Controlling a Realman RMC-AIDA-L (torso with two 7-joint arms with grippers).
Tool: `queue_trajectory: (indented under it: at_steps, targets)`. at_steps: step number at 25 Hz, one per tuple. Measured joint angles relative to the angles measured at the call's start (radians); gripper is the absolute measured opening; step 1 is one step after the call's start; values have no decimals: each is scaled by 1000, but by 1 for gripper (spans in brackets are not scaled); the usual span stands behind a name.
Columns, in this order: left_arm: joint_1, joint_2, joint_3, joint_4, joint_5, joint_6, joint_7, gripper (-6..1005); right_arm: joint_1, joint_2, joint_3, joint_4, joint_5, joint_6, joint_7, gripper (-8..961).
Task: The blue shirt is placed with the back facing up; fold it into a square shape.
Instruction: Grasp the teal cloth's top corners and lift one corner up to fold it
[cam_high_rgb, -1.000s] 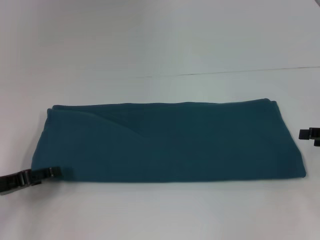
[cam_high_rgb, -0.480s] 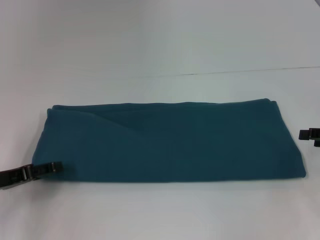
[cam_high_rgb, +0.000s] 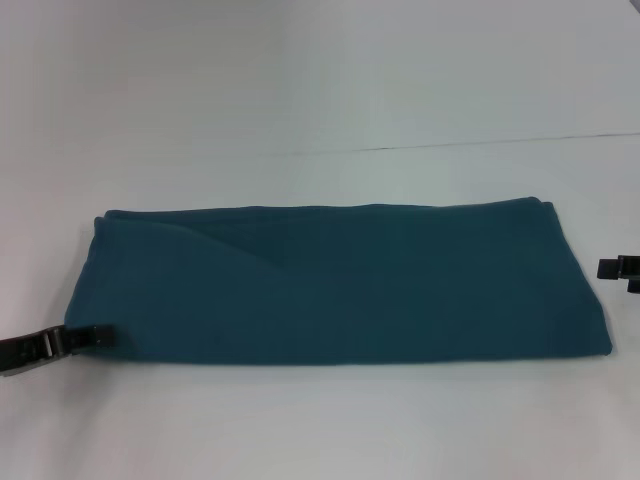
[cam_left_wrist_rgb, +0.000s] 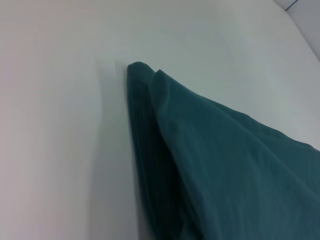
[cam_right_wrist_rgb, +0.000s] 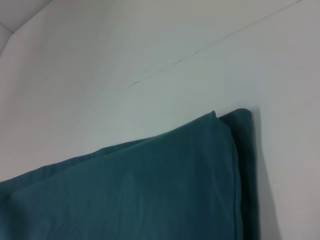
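Two hands low in frame: left hand at shirt's lower-left corner, right hand at right edge, apart from it. Right grips nothing; grip state unclear on left. Shirt lies folded into a long band across the desk.

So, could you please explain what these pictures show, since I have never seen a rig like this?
This is a two-armed robot. The wide picture comes from a camera on its head, looking down at a white table. The two close-ups come from cameras on its wrists. On the table lies the blue shirt, already folded into a long band. The left end effector sits at the shirt's near left corner; whether it grips the cloth cannot be told. The right end effector waits beside the shirt's right end, apart from it.
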Motion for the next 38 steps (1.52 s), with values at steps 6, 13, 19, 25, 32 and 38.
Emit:
queue_trajectory:
  at_steps: [6, 13, 19, 25, 32, 38]
  targets:
    - [1, 0, 0, -1, 0, -2, -1, 297, 0, 2, 0, 0, 0, 0, 0, 729]
    - [7, 0, -7, 3, 0, -9, -2, 29, 2, 7, 0, 0, 3, 0, -8, 689]
    - [16, 1, -23, 10, 0, -11, 1, 24, 5, 15, -1, 0, 3, 8, -8, 656]
    - [36, 11, -62, 25, 0, -13, 6, 20, 7, 24, 0, 0, 5, 17, -22, 375]
    - [73, 21, -111, 74, 5, -6, 1, 20, 25, 38, 0, -2, 7, 38, -29, 144]
    - [84, 27, -154, 89, 24, 10, 1, 20, 41, 55, 0, -1, 8, 46, -37, 18]
